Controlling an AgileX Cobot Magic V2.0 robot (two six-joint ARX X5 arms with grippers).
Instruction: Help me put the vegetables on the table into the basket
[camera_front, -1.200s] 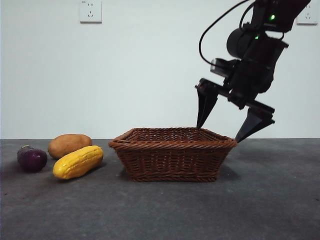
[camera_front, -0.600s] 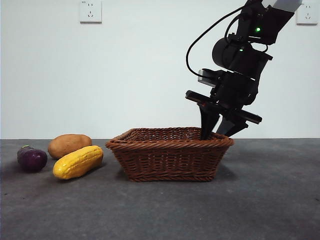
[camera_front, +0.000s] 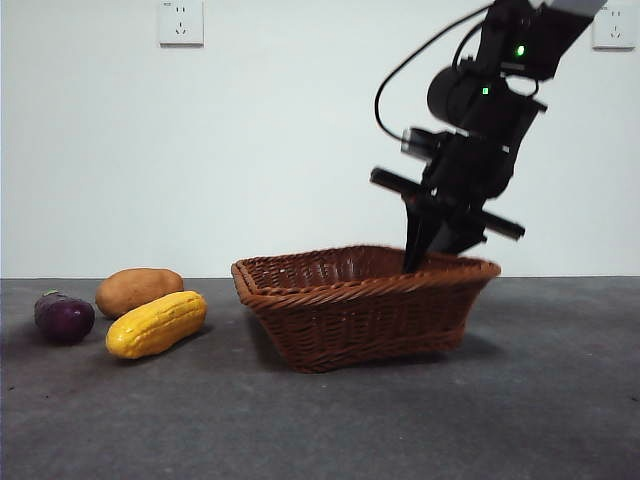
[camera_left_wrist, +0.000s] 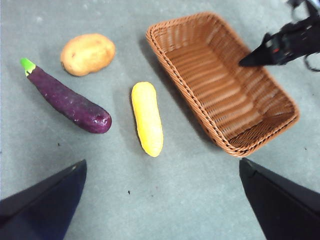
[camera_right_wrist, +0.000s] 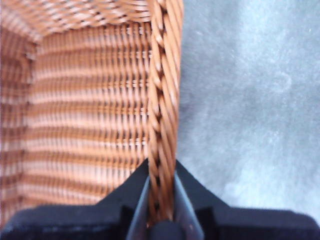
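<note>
The brown wicker basket (camera_front: 360, 300) sits at an angle on the table (camera_front: 560, 400). My right gripper (camera_front: 432, 250) comes down from the upper right and is shut on the basket's braided rim (camera_right_wrist: 162, 100); the right wrist view shows the right gripper (camera_right_wrist: 160, 200) pinching that rim. To the basket's left lie the potato (camera_front: 138, 290), the yellow cob (camera_front: 157, 324) and the purple eggplant (camera_front: 64, 317). My left gripper (camera_left_wrist: 162, 165) hangs open high above them, looking down on the potato (camera_left_wrist: 87, 54), the eggplant (camera_left_wrist: 67, 100), the cob (camera_left_wrist: 147, 118) and the basket (camera_left_wrist: 215, 85).
A white wall with two power sockets (camera_front: 181, 22) stands behind the table. Bare grey table lies in front of the basket and to its right.
My right gripper has closed on the basket's right rim. The basket has turned and shifted slightly to the right. The vegetables have not moved.
</note>
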